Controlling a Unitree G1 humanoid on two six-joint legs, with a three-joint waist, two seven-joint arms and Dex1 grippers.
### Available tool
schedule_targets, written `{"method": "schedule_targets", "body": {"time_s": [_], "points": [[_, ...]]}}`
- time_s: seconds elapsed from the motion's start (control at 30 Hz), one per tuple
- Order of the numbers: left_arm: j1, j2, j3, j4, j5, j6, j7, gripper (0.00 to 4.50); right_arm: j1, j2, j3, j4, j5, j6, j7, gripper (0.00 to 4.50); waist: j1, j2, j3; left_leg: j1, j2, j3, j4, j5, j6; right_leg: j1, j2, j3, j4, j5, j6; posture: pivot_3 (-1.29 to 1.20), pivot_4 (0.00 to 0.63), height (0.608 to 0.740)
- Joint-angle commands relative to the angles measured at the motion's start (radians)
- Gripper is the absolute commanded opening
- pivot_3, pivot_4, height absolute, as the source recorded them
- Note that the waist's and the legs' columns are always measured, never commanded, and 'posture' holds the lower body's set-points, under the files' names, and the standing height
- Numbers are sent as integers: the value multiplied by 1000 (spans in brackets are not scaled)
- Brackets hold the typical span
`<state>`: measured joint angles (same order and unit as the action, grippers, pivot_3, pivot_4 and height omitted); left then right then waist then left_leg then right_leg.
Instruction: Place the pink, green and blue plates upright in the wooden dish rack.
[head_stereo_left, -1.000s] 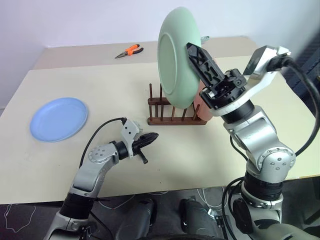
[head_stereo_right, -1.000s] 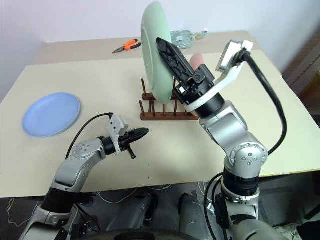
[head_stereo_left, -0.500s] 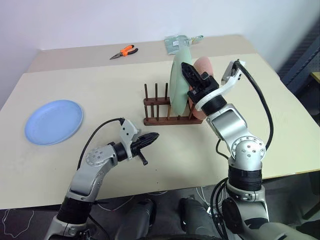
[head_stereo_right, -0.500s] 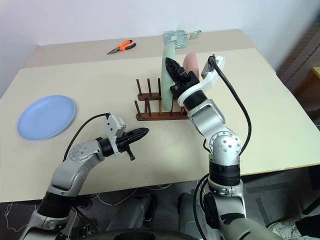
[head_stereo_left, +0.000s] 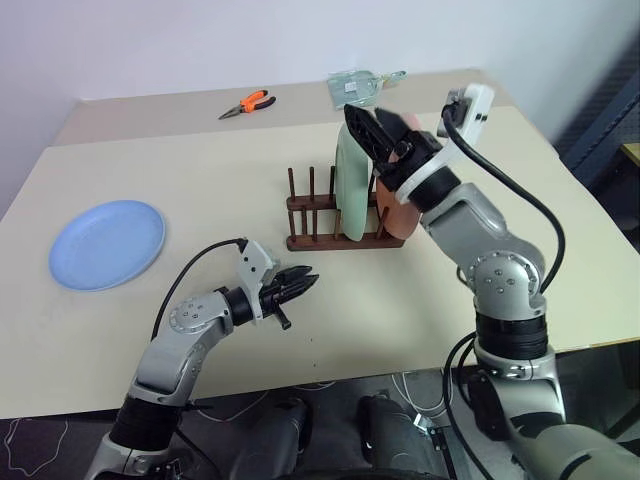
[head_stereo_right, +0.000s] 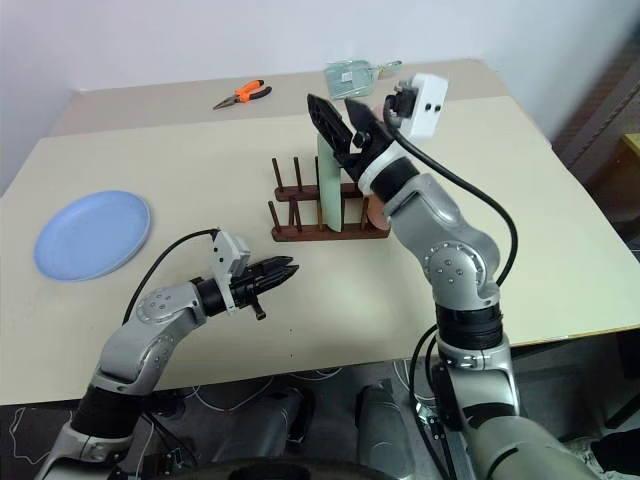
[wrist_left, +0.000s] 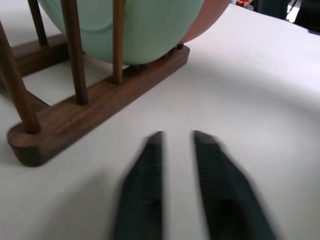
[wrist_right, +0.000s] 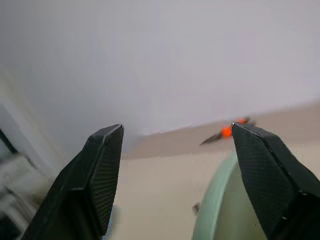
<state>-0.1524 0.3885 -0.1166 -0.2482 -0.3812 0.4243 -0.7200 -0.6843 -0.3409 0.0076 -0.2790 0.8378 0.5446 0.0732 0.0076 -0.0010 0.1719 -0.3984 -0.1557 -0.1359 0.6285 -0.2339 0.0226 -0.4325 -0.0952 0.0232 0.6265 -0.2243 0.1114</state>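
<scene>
Nearest: left gripper, low over the table, short of the rack's near end, pointed toward it. Fingers slightly parted in the left wrist view, nothing between them. Probably idle here, held clear of the working arm.

Left of that, farther out: blue plate, lying flat on the table, well apart from the rack. Not yet racked; judged the remaining item of the task.

Mid-table: wooden dish rack, long axis across the view. Green plate standing upright on edge between the pegs, lower rim down at the rail. Pink plate upright just behind it, toward the rack's right end, partly hidden by the arm. Empty peg slots on the left side of the rack, presumably kept free for the blue plate.

Above the green plate: right gripper, fingers spread wide, drawn off the plate, the top rim not between them; no contact visible in the right wrist view. Reads as a release, with the pegs carrying the plate.

Far edge: orange-handled pliers and a clear packet, both unrelated to the task.

No legible brands, labels or writing on any item.
</scene>
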Motion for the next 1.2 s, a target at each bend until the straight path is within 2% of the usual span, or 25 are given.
{"method": "schedule_targets", "body": {"time_s": [0.03,0.13,0.23,0.37,0.47,0.57,0.77,0.83,0.9,1.07,1.1,1.2], "points": [[3,9,90,-45,-38,-1,30,2928,-49,-96,16,-26,-156,-68,135,3577,1,0,0,0,0,0,0,0,0,0,0,0,0,0,0,0,150,740],[-32,-36,281,9,-29,-37,237,4450,-46,-247,81,-92,-225,-102,393,4448,3,-1,0,0,0,0,0,0,0,0,0,0,0,0,0,0,150,740],[-74,-51,429,82,49,-64,464,4450,-14,-356,193,-165,-327,-157,584,4448,0,-1,1,-1,1,0,0,0,0,0,0,-1,0,0,0,0,150,740],[-146,-76,638,145,83,-23,777,4450,0,-349,283,-148,-469,-254,664,4448,2,-5,1,0,2,0,2,-2,-3,1,0,-1,0,0,0,0,150,740],[-165,-58,738,184,134,54,958,4450,10,-314,323,-114,-544,-302,687,4448,6,-9,1,0,2,0,3,-2,-3,1,0,-2,-1,0,0,0,150,740],[-187,-81,839,188,82,129,1056,4450,22,-280,341,-99,-587,-329,708,4448,7,-12,0,0,2,0,3,-1,-4,1,0,-3,-1,0,0,0,150,740],[-225,-159,994,158,-164,301,1096,4450,49,-228,340,-92,-619,-332,738,4448,10,-15,0,0,2,-1,4,-2,-5,3,0,-5,-1,0,0,0,150,740],[-244,-192,1058,159,-243,328,1143,3906,56,-221,337,-86,-640,-338,738,4500,6,-16,-1,0,2,-1,5,-3,-5,3,0,-5,0,0,0,0,150,740],[-240,-198,1067,157,-271,346,1158,3102,64,-216,333,-84,-658,-343,737,4500,6,-16,-1,1,2,-1,4,-2,-6,3,0,-5,1,0,0,0,150,740],[-243,-192,1053,159,-336,372,1165,406,70,-209,323,-81,-684,-319,731,4500,6,-17,-1,2,2,-1,4,1,-12,3,0,-4,1,0,0,0,150,740],[-240,-184,1033,155,-333,368,1151,30,68,-210,323,-75,-689,-310,733,4500,6,-17,-1,2,2,-1,4,1,-12,3,0,-4,1,0,0,0,150,740],[-251,-163,958,108,-329,318,1079,30,56,-209,319,-65,-693,-285,739,4500,8,-17,-1,2,2,-1,4,1,-13,4,0,-4,1,0,0,0,150,740]]}}
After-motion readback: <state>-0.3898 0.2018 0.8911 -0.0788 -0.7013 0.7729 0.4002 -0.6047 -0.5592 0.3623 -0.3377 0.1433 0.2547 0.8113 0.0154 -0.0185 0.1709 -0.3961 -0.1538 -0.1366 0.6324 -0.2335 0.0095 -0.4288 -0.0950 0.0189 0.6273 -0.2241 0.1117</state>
